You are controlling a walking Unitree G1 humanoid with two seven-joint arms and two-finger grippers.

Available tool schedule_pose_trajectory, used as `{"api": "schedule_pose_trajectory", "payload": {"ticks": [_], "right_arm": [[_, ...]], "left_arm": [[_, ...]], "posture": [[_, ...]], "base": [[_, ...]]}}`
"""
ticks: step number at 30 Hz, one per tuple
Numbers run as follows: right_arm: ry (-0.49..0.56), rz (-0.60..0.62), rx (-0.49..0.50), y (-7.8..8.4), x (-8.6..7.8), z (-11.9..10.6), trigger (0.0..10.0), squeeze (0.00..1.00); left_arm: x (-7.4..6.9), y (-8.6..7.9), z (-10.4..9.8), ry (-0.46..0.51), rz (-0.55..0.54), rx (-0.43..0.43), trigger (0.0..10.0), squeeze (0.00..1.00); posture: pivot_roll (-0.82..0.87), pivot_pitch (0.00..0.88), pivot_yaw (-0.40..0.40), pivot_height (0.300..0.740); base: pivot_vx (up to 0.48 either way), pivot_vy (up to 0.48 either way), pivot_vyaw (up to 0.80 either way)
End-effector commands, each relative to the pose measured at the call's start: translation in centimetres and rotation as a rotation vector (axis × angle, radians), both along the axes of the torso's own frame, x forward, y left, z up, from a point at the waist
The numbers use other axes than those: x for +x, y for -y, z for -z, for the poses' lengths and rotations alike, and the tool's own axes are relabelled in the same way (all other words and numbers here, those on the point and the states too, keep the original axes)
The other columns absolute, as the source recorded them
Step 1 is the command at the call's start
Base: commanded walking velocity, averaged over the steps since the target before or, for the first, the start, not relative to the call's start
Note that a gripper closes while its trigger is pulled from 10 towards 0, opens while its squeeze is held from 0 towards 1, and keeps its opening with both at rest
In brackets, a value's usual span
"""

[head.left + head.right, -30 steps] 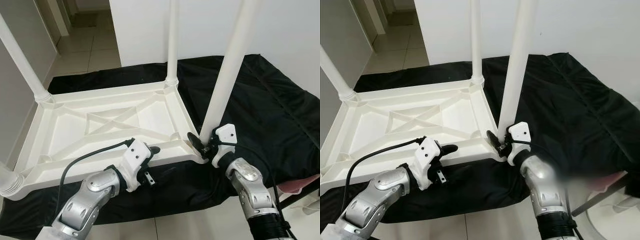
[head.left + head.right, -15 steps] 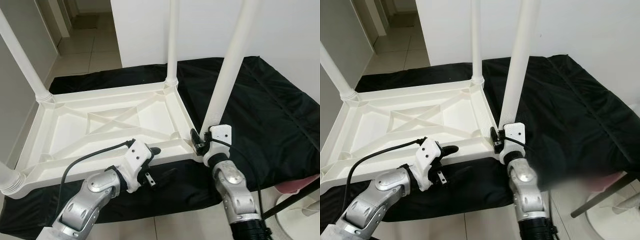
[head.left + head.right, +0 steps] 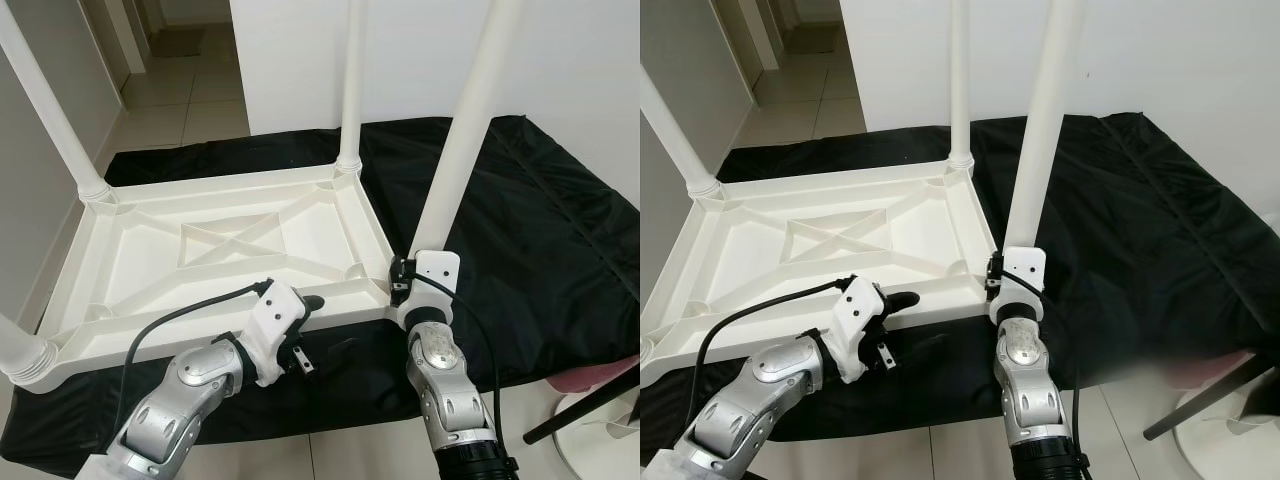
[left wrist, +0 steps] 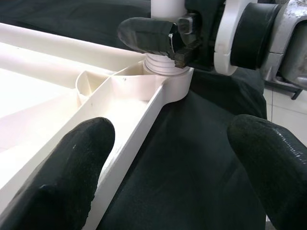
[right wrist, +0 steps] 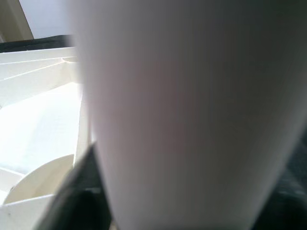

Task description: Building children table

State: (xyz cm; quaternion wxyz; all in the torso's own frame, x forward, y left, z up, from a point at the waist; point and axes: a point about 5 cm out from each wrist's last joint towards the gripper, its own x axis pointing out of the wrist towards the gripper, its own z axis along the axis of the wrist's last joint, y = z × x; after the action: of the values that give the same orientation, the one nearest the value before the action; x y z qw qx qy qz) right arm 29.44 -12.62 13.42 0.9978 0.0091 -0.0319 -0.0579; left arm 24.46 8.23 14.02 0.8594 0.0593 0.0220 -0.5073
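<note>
My arms are jointed silver metal ending in white plastic wrist housings. A black cable loops from my left wrist; my jaws' long fingers [image 4: 72, 172] are matte black.

No text, label, brand, number or sign can be read anywhere here.

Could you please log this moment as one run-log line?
right tool: shut on near-right table leg at its base | left tool: open, straddling tabletop rim | tabletop upside down on black cloth
</note>
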Motion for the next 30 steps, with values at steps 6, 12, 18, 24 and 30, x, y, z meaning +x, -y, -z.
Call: {"api": "schedule_pose_trajectory", "payload": {"ticks": [6, 12, 18, 24, 30], "right_arm": [[0.028, -0.105, 0.081, -0.9, -0.6, -0.2, 10.0, 1.00], [0.049, -0.341, 0.011, 0.3, -1.3, -0.3, 10.0, 0.00], [0.051, -0.430, -0.066, 1.6, -1.0, -0.3, 10.0, 0.00], [0.044, -0.565, -0.123, 3.0, 0.1, -0.5, 10.0, 0.00], [0.032, -0.708, -0.187, 3.0, 1.0, -0.8, 6.3, 0.00]], "left_arm": [[-0.2, -0.3, 0.0, 0.001, 0.014, 0.013, 10.0, 0.00], [-0.1, -0.4, -0.1, -0.001, 0.020, 0.016, 10.0, 0.00], [0.1, -0.5, -0.2, -0.001, 0.022, 0.017, 10.0, 0.00], [0.3, -0.2, -0.3, 0.002, 0.031, 0.015, 10.0, 0.00], [0.5, -0.3, -0.4, 0.008, 0.029, 0.018, 10.0, 0.00]], "posture": [[-0.07, 0.023, 0.033, 0.740], [-0.09, 0.040, 0.054, 0.740], [-0.10, 0.042, 0.062, 0.740], [-0.10, 0.041, 0.067, 0.740], [-0.10, 0.036, 0.069, 0.740]], "base": [[0.000, 0.000, 0.00], [0.000, 0.000, 0.00], [0.000, 0.000, 0.00], [0.000, 0.000, 0.00], [0.000, 0.000, 0.00]]}}
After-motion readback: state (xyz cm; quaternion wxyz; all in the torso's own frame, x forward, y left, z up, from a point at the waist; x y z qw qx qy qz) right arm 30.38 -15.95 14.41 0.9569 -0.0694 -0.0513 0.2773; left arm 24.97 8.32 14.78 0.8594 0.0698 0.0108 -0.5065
